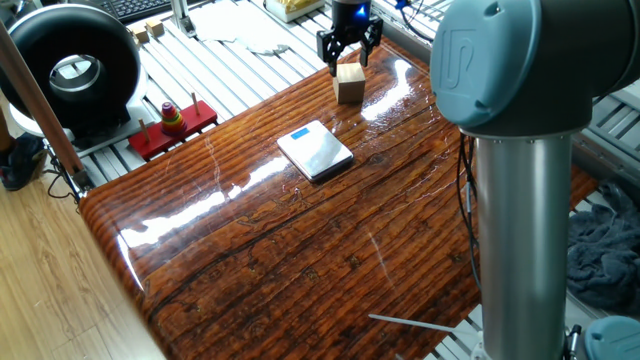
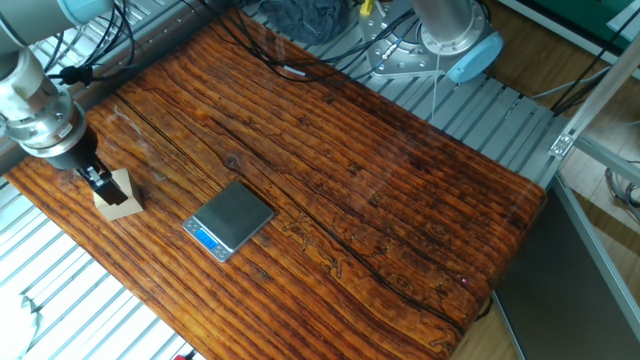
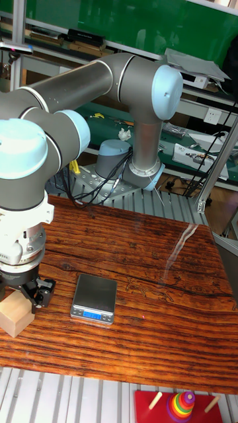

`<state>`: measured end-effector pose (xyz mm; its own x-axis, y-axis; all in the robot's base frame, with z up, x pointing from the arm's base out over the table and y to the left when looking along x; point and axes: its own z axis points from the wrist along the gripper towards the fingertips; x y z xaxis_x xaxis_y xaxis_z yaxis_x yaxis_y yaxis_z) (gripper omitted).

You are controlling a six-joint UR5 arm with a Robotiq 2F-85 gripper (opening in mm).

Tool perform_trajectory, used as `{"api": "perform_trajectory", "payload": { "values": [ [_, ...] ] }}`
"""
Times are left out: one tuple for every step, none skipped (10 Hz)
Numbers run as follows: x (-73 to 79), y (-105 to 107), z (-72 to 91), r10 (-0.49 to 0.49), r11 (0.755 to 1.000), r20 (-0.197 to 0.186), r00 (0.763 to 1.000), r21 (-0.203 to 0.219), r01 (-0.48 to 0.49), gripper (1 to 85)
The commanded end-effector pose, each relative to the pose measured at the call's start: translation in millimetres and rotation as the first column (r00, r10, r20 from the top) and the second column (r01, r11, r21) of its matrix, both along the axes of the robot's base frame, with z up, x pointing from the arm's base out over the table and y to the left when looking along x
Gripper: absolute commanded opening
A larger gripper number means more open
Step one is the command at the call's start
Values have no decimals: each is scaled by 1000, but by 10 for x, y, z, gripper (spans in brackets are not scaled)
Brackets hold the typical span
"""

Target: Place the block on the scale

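Note:
The block (image 1: 350, 86) is a tan wooden cube at the far edge of the glossy wooden table (image 1: 300, 250). My gripper (image 1: 349, 62) comes down on it from above with a finger on each side, shut on its upper part. In the other fixed view the block (image 2: 120, 198) sits at the table's left corner under the gripper (image 2: 100, 182). The tall view shows the block (image 3: 13, 316) low on the left, in the gripper (image 3: 20, 296). The scale (image 1: 316, 152) lies flat nearby, its blue display strip visible; it shows again as the scale (image 2: 230, 218) and the scale (image 3: 94, 297).
A red base with coloured rings (image 1: 172, 125) stands off the table's left side. A black round device (image 1: 75, 70) and a keyboard (image 1: 140, 8) lie beyond it. The arm's thick grey column (image 1: 520, 200) rises at the right, with a grey cloth (image 1: 605, 250) behind.

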<state>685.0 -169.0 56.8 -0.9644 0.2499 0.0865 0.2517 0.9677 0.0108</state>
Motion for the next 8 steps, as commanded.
{"api": "perform_trajectory", "payload": {
  "values": [
    [25,37,-20,-25,1000,2,1000,17,25,690],
    [22,47,-30,-28,999,-1,1000,21,28,690],
    [3,45,-40,-28,999,-10,1000,21,28,687],
    [-22,26,-55,-12,1000,-17,1000,21,13,680],
    [-43,13,-67,-7,1000,-20,1000,24,8,680],
    [-73,-12,-66,3,1000,-24,1000,24,-3,677],
    [-95,-24,-61,8,1000,-26,1000,28,-7,677],
    [-107,-36,-58,10,1000,-25,1000,29,-9,673]
  ]
}}
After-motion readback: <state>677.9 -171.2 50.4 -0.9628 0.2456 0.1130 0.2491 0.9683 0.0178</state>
